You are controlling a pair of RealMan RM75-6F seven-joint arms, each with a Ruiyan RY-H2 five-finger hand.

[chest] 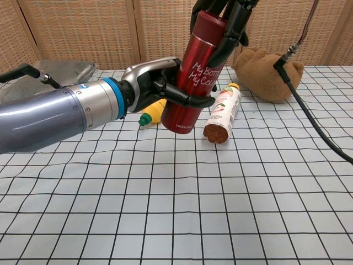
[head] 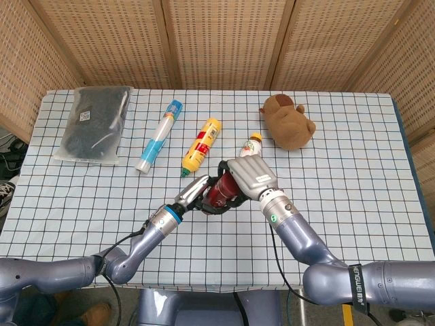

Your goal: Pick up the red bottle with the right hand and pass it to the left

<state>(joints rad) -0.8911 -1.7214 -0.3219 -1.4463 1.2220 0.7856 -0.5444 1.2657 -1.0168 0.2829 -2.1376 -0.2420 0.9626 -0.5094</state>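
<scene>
The red bottle with white lettering hangs tilted above the table, its top to the upper right. My right hand grips its upper end from above. My left hand wraps its fingers around the lower part from the left. In the head view the red bottle shows between the left hand and the right hand, mostly covered by both.
On the checked table lie a yellow bottle, a blue-and-white tube, a small drink bottle, a brown plush toy and a black bag at the far left.
</scene>
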